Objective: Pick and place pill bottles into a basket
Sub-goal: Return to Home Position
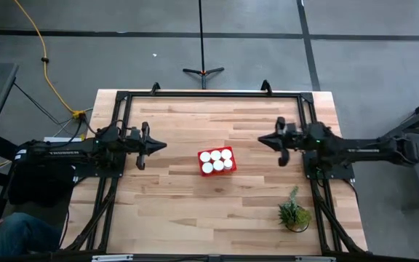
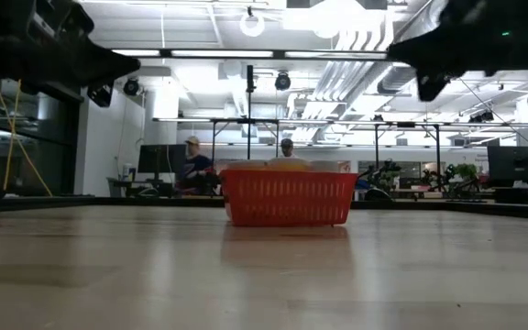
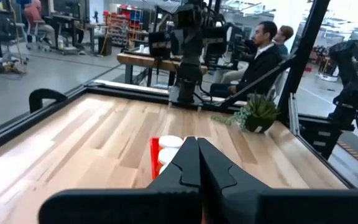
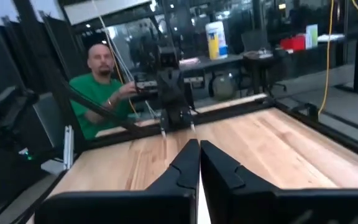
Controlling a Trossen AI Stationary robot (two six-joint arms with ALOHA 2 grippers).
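Above the pale wooden plank worktop (image 1: 180,196): left jaws pressed together, pinching nothing. Right jaws likewise pressed together and bare. Both sets hang clear of the boards and point inward at the small red latticed plastic basket (image 2: 287,200), which sits between them near mid-worktop, well apart from each.

Six orange pill bottles with round white caps (image 1: 218,165) stand packed inside it, caps just above the rim. None lies loose on the boards, so placing looks complete and only the move to rest is left.

Risks, as judged:
- The basket looks light, so a low swing would shove it or topple the tight-packed bottles.
- A small green potted plant (image 1: 294,213) stands on the right arm's side, where a wide sweep could knock it over.
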